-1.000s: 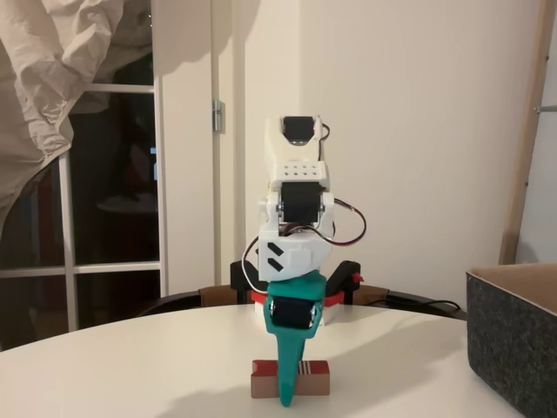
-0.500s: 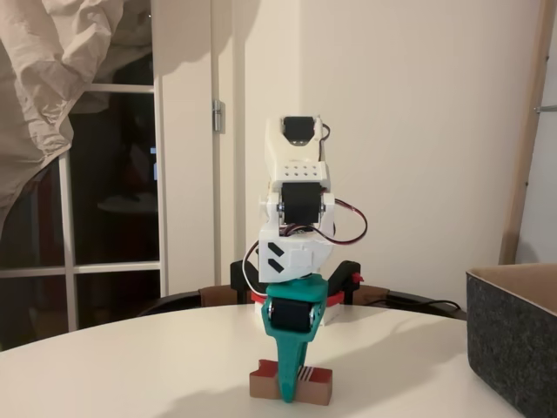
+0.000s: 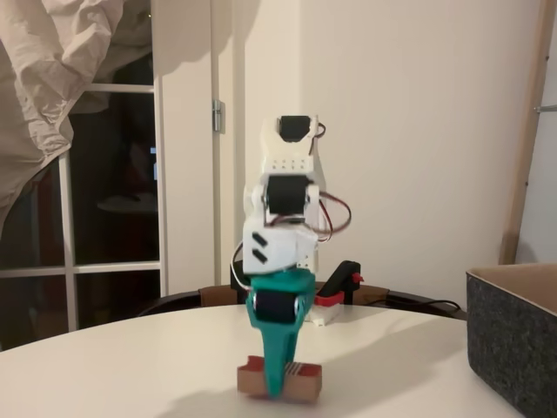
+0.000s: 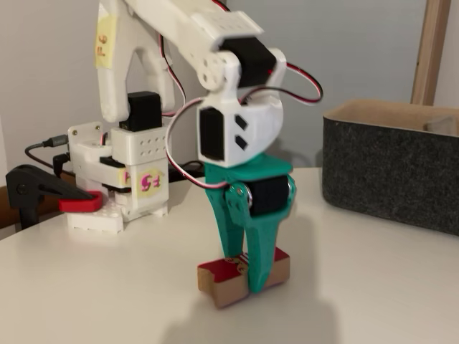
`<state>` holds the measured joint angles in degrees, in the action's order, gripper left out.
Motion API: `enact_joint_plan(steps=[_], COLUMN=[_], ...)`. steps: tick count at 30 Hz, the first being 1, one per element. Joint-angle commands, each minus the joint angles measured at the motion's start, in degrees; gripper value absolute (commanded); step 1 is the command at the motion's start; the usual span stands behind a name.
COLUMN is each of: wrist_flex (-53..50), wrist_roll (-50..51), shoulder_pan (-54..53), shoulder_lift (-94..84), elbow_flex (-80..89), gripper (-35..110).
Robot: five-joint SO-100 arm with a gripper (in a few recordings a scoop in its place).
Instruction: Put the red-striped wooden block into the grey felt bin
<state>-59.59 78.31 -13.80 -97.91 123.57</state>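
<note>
Red-striped wooden block (image 4: 237,276) is held low center at the white tabletop (image 4: 373,287), clamped between the green tool's (image 4: 242,276) two fingers at its striped middle. Both block ends stick out either side of the fingers. Block looks a bit tilted in a fixed view (image 3: 279,380); can't tell if it's fully touching the tabletop or just off it. Tool (image 3: 275,383) points down at a slant, white arm (image 3: 283,205) stacked above it. Grey felt bin (image 4: 391,168) is at approx 2 o'clock from the block in one fixed view, well apart, tan inside showing at the rim. In the other fixed view the bin (image 3: 513,344) is at 3 o'clock, at the right edge. Arm base (image 4: 122,183) w/ red-handled clamp (image 4: 46,197) at approx 10 o'clock from the block. Glass door (image 3: 113,200) and pale fabric (image 3: 61,70) in bkgd, upper left.
</note>
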Motion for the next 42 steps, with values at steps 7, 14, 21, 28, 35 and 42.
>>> enact_joint_plan(steps=[7, 14, 21, 28, 35, 42], wrist_flex=[0.26, 4.66, 14.15, 26.02, 34.45, 39.64], wrist_roll=[7.47, 13.36, 14.94, 16.44, 16.44, 12.57], shoulder_pan=[-5.89, -6.68, -1.49, 10.20, 25.66, 39.02], shoulder_lift=[-18.63, -31.55, -40.08, -42.01, -40.87, -35.24], elbow_flex=[-1.14, -1.23, -1.23, -1.32, -1.41, -1.85], gripper=[6, 4, 5, 6, 4, 4])
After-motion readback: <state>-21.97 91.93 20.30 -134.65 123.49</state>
